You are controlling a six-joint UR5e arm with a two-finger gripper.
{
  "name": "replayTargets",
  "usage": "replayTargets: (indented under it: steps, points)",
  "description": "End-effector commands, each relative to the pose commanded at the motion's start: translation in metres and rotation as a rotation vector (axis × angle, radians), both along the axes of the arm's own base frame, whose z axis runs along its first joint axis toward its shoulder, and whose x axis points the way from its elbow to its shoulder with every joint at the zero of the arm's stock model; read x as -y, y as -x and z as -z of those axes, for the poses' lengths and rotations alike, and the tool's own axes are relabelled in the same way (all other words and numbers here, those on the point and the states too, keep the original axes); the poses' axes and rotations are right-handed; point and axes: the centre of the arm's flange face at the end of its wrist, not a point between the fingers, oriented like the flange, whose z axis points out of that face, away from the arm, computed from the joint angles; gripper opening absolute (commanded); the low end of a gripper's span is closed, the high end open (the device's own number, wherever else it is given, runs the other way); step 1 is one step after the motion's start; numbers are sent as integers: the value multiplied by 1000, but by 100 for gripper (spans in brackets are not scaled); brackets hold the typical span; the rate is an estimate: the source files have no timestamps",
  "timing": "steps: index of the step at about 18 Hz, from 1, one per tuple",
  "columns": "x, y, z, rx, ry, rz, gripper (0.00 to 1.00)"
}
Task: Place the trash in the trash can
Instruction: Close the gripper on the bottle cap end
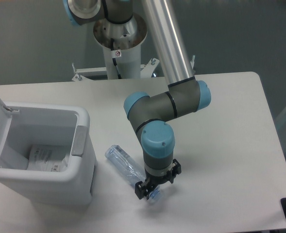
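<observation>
Bottle point(128, 169) — crushed, clear, bluish — lay on the table point(220, 126) just beside the open bin point(82, 127). It looked light, springy and slippery. The gripper point(149, 189) straddled its lower end; the fingers were open.

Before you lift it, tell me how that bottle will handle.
The bottle looks crushed and empty, so it is probably light and may buckle under the gripper. Its clear plastic could be slippery. It lies on its side on the table, so a nudge might roll it.
</observation>
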Motion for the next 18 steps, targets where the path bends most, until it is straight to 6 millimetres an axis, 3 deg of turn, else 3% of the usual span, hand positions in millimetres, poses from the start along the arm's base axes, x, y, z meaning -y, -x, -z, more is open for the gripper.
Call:
replayTargets:
  steps: [7,10,18]
  points:
    - [-1,-5,5,9,6,0,100]
    - [-1,-7,5,14,6,2,82]
    - [-1,-16,4,14,10,11,67]
